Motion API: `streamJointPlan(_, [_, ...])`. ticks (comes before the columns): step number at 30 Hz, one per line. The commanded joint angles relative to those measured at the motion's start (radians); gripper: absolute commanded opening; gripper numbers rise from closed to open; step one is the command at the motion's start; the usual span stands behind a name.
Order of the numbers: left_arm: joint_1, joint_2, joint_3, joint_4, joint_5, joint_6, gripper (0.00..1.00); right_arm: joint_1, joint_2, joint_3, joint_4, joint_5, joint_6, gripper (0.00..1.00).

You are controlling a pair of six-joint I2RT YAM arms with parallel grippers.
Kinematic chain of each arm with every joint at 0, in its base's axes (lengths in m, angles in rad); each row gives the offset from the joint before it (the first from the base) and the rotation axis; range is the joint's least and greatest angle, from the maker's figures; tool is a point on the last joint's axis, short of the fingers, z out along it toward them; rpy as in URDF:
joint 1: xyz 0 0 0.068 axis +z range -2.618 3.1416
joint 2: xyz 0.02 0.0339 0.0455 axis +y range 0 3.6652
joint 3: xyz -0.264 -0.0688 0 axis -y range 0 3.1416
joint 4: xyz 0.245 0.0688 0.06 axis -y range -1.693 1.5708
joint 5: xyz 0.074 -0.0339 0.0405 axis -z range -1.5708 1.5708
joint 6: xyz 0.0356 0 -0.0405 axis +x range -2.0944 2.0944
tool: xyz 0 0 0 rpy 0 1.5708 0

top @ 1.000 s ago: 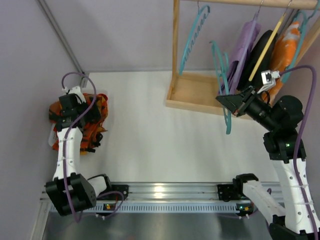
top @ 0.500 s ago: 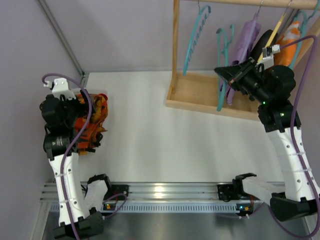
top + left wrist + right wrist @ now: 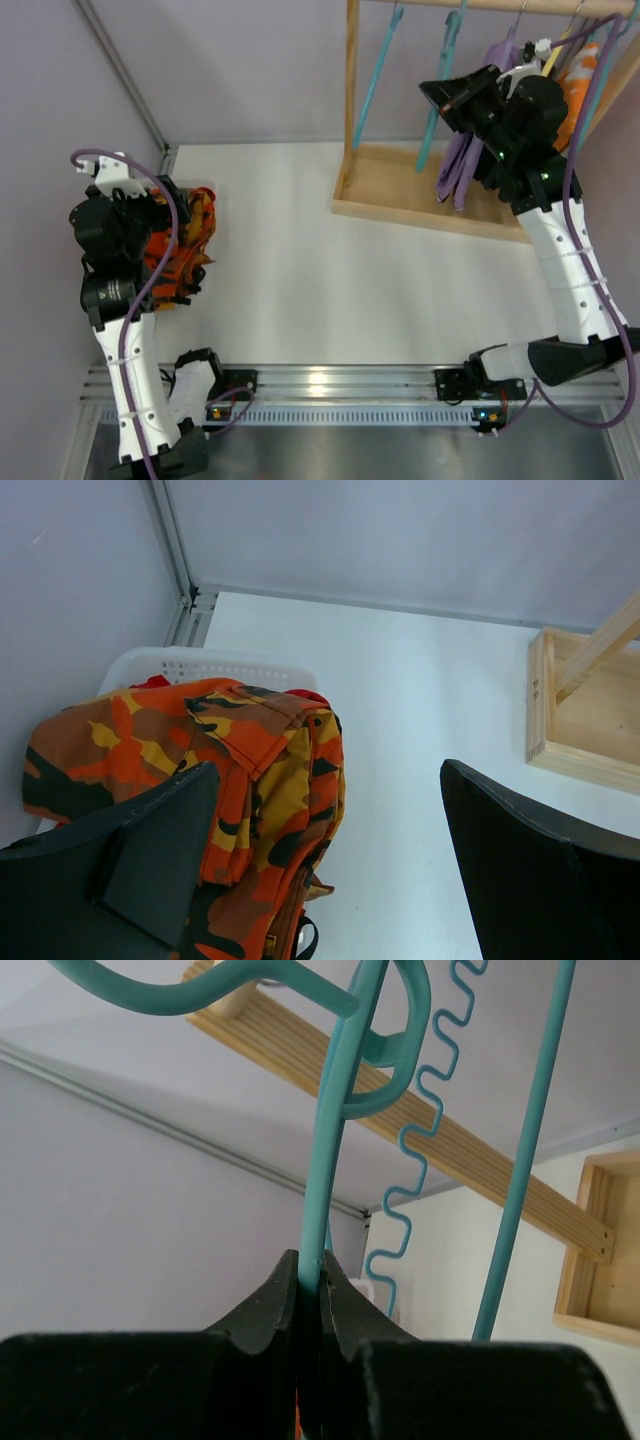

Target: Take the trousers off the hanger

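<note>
The camouflage trousers [image 3: 188,245] lie bunched in a white basket [image 3: 210,664] at the table's left edge, free of any hanger; the left wrist view shows them [image 3: 250,770] just below the fingers. My left gripper [image 3: 166,203] [image 3: 328,770] hovers above them, open, holding nothing. My right gripper [image 3: 442,97] [image 3: 310,1260] is raised to the wooden rack's top rail [image 3: 470,1150] and is shut on the thin teal hanger [image 3: 431,132] [image 3: 328,1180], whose hook curls at the rail.
A wooden rack with a tray base [image 3: 395,190] stands at the back right. It carries a second teal hanger [image 3: 373,85], a purple garment [image 3: 462,160], an orange-and-white garment [image 3: 583,95] and a yellow hanger [image 3: 553,57]. A wall runs close along the left.
My right arm has swung up and lifted the teal hanger from partway up the rack to the top rail. My left arm has risen off the trousers, its jaws opening wider.
</note>
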Motion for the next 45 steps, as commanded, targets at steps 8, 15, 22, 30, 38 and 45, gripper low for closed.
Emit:
streamJointPlan(8, [-0.001,-0.047,0.048,0.008,0.034,-0.016,0.98,0.014,0.195,0.236,0.069,0.076,-0.040,0.00])
streamJointPlan(15, [-0.001,-0.081,0.042,0.008,0.030,0.003,0.98,0.011,0.286,0.267,0.112,0.053,-0.034,0.00])
streamJointPlan(22, [0.000,-0.089,0.045,0.006,0.041,0.013,0.98,0.011,0.333,0.243,0.143,0.017,-0.042,0.00])
streamJointPlan(30, [0.000,-0.096,0.053,-0.003,0.094,0.015,0.98,-0.011,0.358,0.253,0.207,-0.060,-0.085,0.12])
streamJointPlan(38, [-0.001,0.020,0.136,-0.104,0.160,0.019,0.98,-0.011,0.272,0.141,0.184,-0.083,-0.117,0.71])
streamJointPlan(45, [-0.001,0.106,0.165,-0.104,0.208,0.012,0.98,-0.014,0.172,0.108,0.141,-0.092,-0.177,0.87])
